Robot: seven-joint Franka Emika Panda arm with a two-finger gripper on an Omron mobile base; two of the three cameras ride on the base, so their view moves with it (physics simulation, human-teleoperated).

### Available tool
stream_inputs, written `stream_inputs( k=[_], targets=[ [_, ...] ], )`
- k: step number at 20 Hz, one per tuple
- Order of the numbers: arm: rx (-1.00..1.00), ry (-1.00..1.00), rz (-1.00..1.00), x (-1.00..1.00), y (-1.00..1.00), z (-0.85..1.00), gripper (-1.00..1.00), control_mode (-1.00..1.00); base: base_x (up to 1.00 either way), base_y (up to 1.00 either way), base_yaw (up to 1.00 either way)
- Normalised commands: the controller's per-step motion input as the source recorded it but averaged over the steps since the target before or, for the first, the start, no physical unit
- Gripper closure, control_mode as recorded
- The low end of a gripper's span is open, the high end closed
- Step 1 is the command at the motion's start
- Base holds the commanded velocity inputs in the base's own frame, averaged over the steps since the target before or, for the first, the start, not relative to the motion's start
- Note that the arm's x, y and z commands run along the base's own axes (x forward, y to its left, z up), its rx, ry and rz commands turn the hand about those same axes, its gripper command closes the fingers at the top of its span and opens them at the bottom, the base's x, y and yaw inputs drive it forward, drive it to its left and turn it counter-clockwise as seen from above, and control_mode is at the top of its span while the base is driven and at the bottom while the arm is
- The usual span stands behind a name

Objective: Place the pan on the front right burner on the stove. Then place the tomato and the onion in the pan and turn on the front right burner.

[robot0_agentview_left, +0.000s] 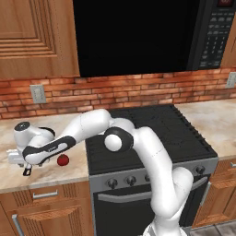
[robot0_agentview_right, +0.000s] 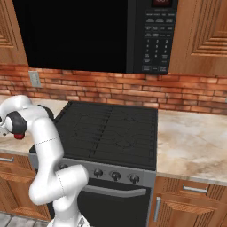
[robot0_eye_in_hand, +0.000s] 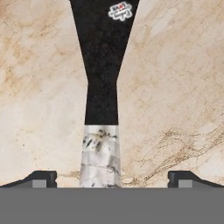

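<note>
1. The arm is stretched far to its left, over the beige marble counter [robot0_agentview_left: 55,177] beside the stove [robot0_agentview_left: 152,138]. The gripper [robot0_eye_in_hand: 112,177] points down at the pan's handle [robot0_eye_in_hand: 101,105], which lies on the counter running straight between the two finger tips.
2. The hand is spread wide and empty: one tip sits on each side of the silvery-white stretch of the handle [robot0_eye_in_hand: 100,157], with bare counter showing between each tip and the handle. Nothing is grasped yet.
3. The pan's bowl I can't make out from where the base cameras look; the arm covers that patch.
4. The tomato [robot0_agentview_left: 63,160] sits on the counter just beside the forearm, close to the hand. The onion I cannot pick out.
5. Risk, as I judge it: the handle is long and thin, so a grip this far out could let the pan droop or swing once lifted. Closing off-centre could also nudge the handle sideways.
6. Another risk: the tomato is near enough that a sweep of the forearm could roll it along the counter or off its front edge.
7. Room to move looks good: the black grates are bare, and the front right burner [robot0_agentview_right: 126,148] is open to approach from above.
</note>
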Motion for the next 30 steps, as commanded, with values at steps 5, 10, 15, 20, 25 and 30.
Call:
stream_inputs(
  k=[5, 10, 15, 20, 25, 30],
  targets=[
    [0.00, 0.00, 0.00, 0.07, 0.00, -0.35, -1.00, -1.00, 0.00, 0.00, 0.00],
    [0.00, 0.00, 0.00, 0.07, 0.03, -0.37, 1.00, -1.00, 0.00, 0.00, 0.00],
    [0.00, 0.00, 0.00, 0.00, 0.00, -0.24, 1.00, -1.00, 0.00, 0.00, 0.00],
    [0.00, 0.00, 0.00, 0.00, 0.00, -0.06, 1.00, -1.00, 0.00, 0.00, 0.00],
    [0.00, -0.01, 0.00, -0.03, 0.00, 0.01, 1.00, -1.00, 0.00, 0.00, 0.00],
    [0.00, -0.12, 0.00, -0.16, 0.00, 0.31, 1.00, -1.00, 0.00, 0.00, 0.00]
  ],
)
